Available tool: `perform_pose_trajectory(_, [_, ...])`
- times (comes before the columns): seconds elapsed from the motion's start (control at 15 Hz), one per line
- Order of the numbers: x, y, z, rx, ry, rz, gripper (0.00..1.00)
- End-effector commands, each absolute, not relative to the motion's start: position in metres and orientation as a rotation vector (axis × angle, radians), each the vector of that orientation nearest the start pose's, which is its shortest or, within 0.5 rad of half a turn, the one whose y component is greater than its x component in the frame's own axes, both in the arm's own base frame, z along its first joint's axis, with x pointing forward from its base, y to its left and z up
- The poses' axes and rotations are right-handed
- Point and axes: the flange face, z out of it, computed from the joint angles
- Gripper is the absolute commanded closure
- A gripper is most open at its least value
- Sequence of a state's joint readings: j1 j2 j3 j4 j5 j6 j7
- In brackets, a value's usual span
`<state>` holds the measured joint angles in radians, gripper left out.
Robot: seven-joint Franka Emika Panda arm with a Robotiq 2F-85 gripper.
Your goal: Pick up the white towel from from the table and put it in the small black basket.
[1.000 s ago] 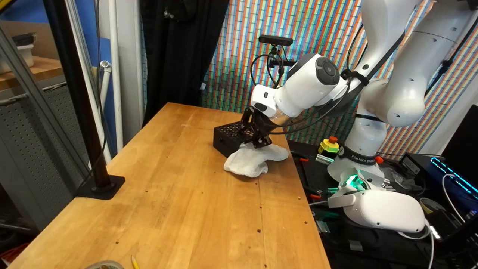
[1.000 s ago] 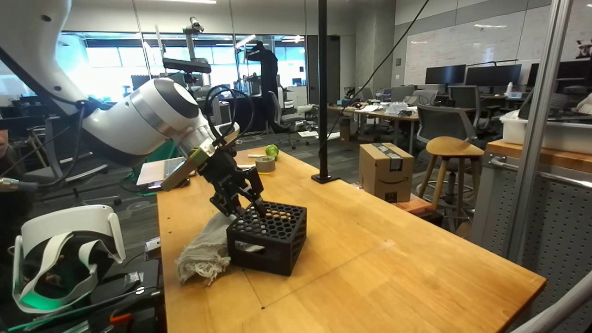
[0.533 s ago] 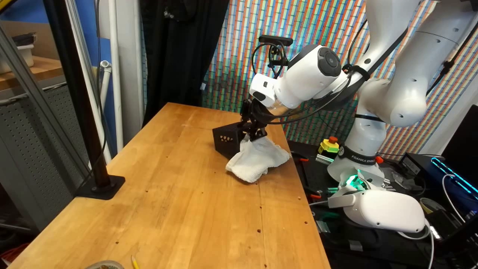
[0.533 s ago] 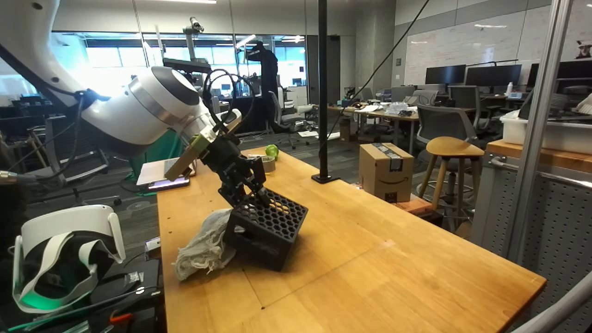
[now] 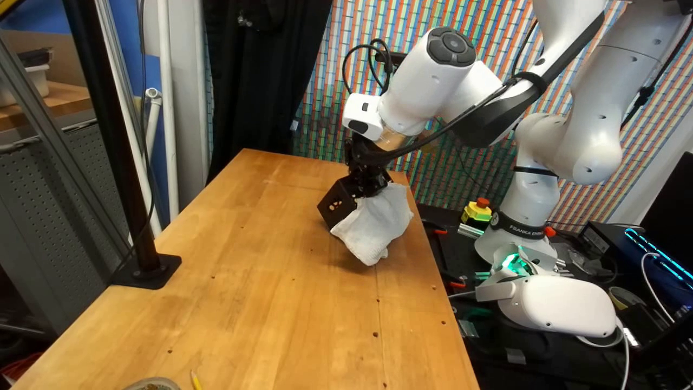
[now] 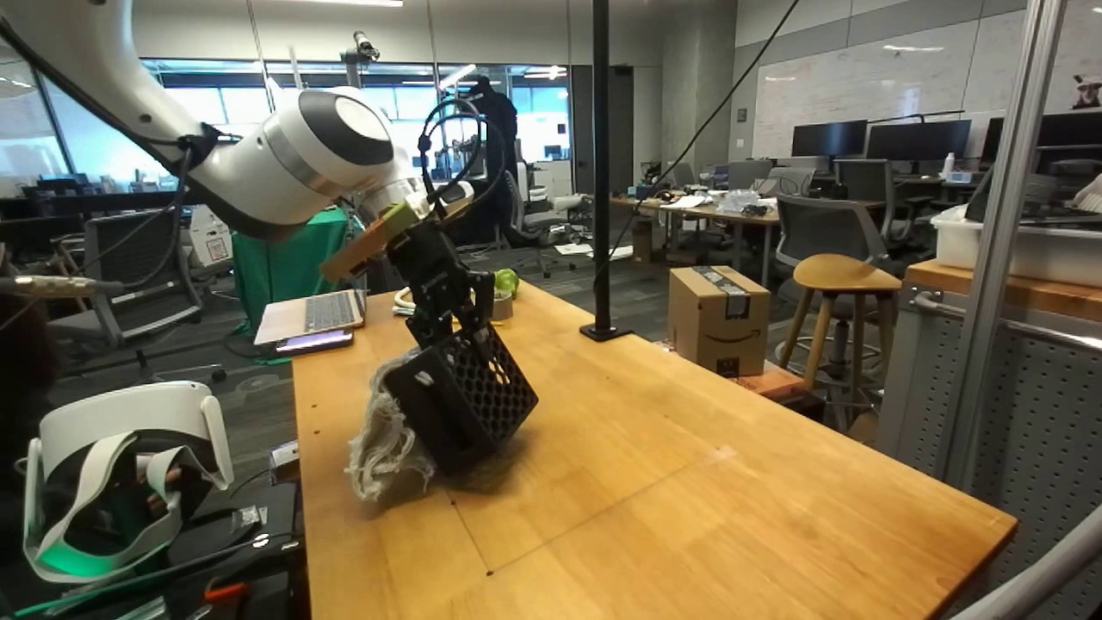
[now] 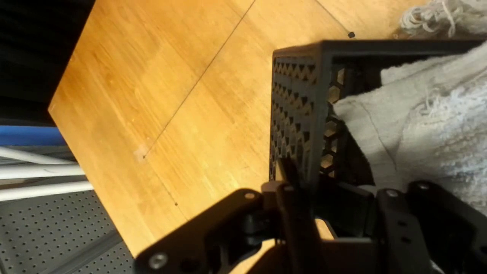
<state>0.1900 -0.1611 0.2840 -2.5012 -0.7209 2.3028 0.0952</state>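
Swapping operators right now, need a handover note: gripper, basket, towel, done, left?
Gripper: shut on one wall of the black basket.
Basket: tilted, appears off the table.
White towel: partly inside, the rest hanging out of the open side.
Done: towel partly in.
Left: probably lower the basket, release, tuck in the rest of the towel.

At five o'clock my black pincer [image 7: 315,183] clamps a black, box-shaped, hexagon-pierced basket [image 7: 295,102] by one wall; toward three, a white woven towel [image 7: 422,125] covers part of the basket's opening.
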Motion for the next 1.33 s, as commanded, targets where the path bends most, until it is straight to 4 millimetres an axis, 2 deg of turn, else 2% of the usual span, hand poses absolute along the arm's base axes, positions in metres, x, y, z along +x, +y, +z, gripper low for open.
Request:
perform_pose_trajectory(0.0, [0.44,0.215,0.343,2.324,1.136,-0.023,0.94])
perform_pose_trajectory(0.47, [0.49,0.221,0.322,2.342,1.167,-0.373,0.94])
perform_pose_trajectory(0.73, [0.522,0.212,0.318,2.38,1.193,-0.509,0.94])
perform_pose_trajectory(0.87, [0.537,0.199,0.316,2.42,1.21,-0.555,0.94])
perform_pose_trajectory(1.07, [0.549,0.169,0.315,2.528,1.257,-0.598,0.94])
perform_pose_trajectory(1.27, [0.543,0.127,0.319,2.683,1.275,-0.594,0.94])
